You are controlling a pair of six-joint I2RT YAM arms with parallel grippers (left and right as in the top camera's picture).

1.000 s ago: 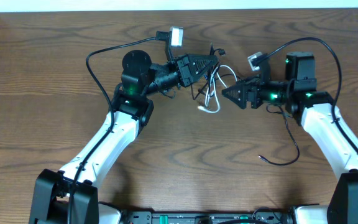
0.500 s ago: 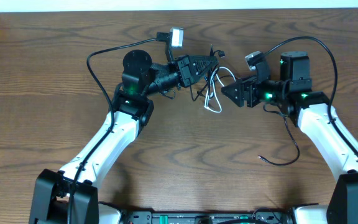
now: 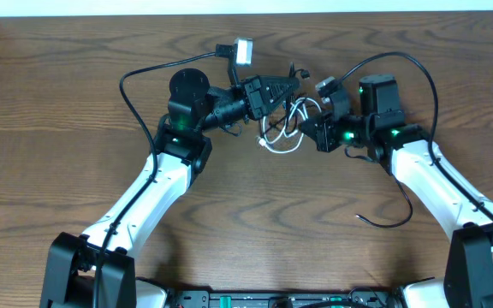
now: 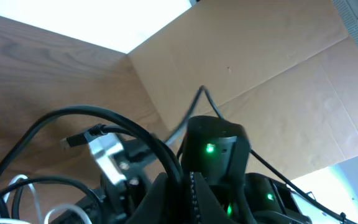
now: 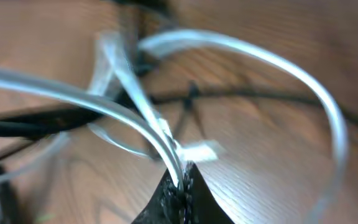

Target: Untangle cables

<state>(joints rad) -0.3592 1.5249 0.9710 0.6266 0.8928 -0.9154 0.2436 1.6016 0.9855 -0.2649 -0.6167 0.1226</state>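
Cables (image 3: 279,144) sit tangled between the arms, far-middle of surface (image 3: 246,239), light, limp, probably slippery; right end effector (image 5: 180,177) pinches the white cable (image 5: 164,142), left end effector (image 3: 296,88) closed at the snarl; best held near plugs.

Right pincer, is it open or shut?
Shut: the right pincer has its tips together, pinching the white cable.

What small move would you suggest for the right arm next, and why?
Probably pull the right gripper gently rightward, away from the left gripper. Its fingers look closed on the white cable, which crosses the black cable in the tangle between the arms; that may free a loop.
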